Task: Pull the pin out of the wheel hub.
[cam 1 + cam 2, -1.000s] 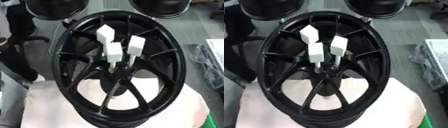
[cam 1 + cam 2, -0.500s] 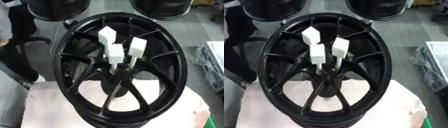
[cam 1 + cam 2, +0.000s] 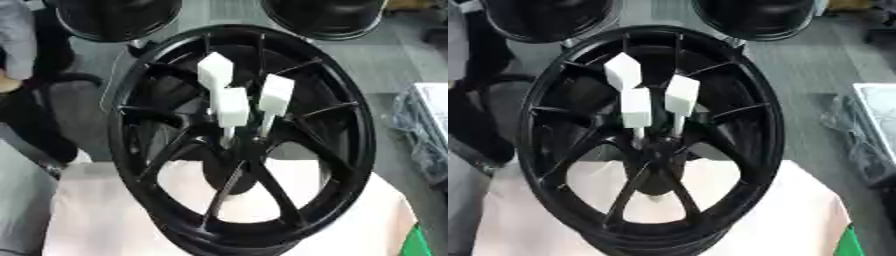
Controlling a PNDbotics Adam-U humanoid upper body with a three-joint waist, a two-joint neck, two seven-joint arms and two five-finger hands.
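Observation:
A black spoked wheel hub (image 3: 350,140) lies face up on a pale cloth-covered table (image 3: 105,220), filling the middle of both views. Three pins with white block-shaped heads stick out of its centre toward me: one upper left (image 3: 214,70), one in the middle (image 3: 232,106), one on the right (image 3: 276,95). Their thin shafts run down into the hub's centre (image 3: 236,150). Neither of my hands shows in either view.
Two more black wheels (image 3: 114,20) (image 3: 328,17) lie on the grey floor behind the hub. A clear plastic bag and a white tray (image 3: 424,130) sit at the right edge. A dark chair base (image 3: 52,85) and a person's clothing show at the left.
The whole picture has shifted slightly, so the camera moved. The hub and the three pins stand as before.

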